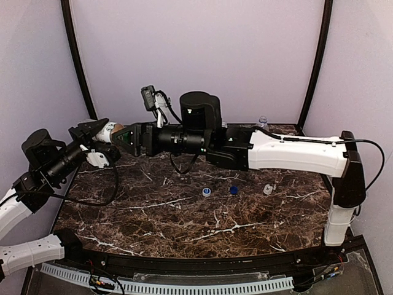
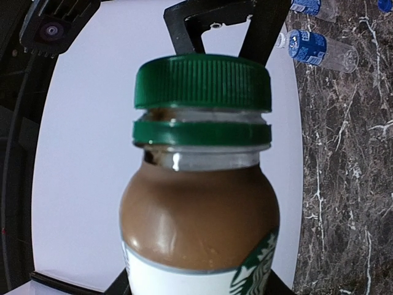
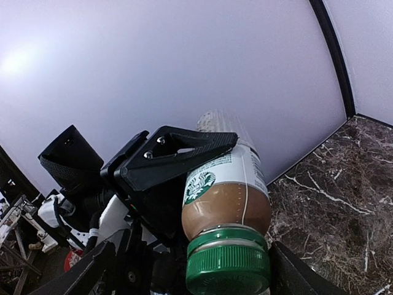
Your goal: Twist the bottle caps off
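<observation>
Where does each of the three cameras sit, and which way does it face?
Top external: above and behind the bases, facing down on the table; both arms meet at the brown bottle.
Left wrist: on the left arm, facing along the bottle to its green cap; much of its body shows.
Right wrist: on the right arm, facing the cap side-on; its own fingers flank it.
Shared: both wrist views show that bottle and cap.
</observation>
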`<state>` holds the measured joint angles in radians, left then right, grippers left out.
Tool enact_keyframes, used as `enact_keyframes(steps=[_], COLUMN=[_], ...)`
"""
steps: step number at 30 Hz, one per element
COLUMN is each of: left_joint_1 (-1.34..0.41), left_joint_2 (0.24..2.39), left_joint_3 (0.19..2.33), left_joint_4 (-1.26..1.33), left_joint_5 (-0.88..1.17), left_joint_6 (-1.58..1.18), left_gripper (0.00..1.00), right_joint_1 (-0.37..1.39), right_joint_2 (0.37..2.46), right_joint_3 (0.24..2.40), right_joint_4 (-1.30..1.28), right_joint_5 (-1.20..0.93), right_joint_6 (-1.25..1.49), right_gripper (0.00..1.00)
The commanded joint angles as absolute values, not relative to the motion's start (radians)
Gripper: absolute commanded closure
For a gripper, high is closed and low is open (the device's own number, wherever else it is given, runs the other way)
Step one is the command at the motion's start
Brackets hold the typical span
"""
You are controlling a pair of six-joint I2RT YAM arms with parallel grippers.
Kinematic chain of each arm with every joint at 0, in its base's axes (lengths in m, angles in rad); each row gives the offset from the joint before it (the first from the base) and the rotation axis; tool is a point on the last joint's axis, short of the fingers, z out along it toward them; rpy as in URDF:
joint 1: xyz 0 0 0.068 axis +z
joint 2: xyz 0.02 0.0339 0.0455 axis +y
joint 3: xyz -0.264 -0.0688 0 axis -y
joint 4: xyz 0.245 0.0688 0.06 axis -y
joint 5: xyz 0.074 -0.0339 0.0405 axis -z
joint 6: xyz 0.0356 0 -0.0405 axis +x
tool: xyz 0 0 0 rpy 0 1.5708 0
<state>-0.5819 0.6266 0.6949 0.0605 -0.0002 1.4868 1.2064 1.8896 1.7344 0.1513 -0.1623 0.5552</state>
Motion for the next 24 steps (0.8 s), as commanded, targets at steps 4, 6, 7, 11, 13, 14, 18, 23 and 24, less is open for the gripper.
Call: enact_keyframes(steps=[4, 6, 7, 11, 13, 14, 18, 23, 24], left_joint_1=[-0.591, -0.591, -0.591, -0.596, -0.597, -0.598, -0.598, -0.598, -0.598], left_joint_2=[0.608, 0.607, 0.607, 0.611, 0.614, 0.615, 0.613, 0.616, 0.616], left_joint_3=[0.677, 0.673, 0.673, 0.672, 0.673, 0.674, 0.7, 0.816, 0.84], left_joint_4=[0.193, 0.188, 0.183, 0.189, 0.196, 0.196, 0.122, -0.28, -0.4], left_joint_5=[-0.035, -0.04, -0.04, -0.043, -0.046, -0.048, -0.042, 0.077, 0.126], left_joint_6=[1.538, 1.542, 1.542, 1.547, 1.548, 1.548, 1.51, 1.375, 1.375], left_gripper=[0.82, 0.82, 0.82, 0.82, 0.82, 0.82, 0.83, 0.85, 0.86], right_joint_1=[1.174, 1.175, 1.174, 1.173, 1.171, 1.172, 1.172, 1.254, 1.278], right_joint_2=[1.905, 1.913, 1.917, 1.931, 1.938, 1.939, 1.943, 1.869, 1.844], right_joint_3=[1.696, 1.714, 1.724, 1.749, 1.759, 1.759, 1.793, 1.788, 1.763], right_joint_4=[0.281, 0.274, 0.266, 0.247, 0.23, 0.224, 0.156, -0.034, -0.053], right_joint_5=[-0.199, -0.197, -0.197, -0.206, -0.211, -0.213, -0.257, -0.138, -0.099], right_joint_6=[0.634, 0.62, 0.616, 0.612, 0.615, 0.613, 0.466, -0.167, -0.293], right_gripper=[0.45, 0.51, 0.53, 0.63, 0.77, 0.88, 1.0, 1.0, 1.0])
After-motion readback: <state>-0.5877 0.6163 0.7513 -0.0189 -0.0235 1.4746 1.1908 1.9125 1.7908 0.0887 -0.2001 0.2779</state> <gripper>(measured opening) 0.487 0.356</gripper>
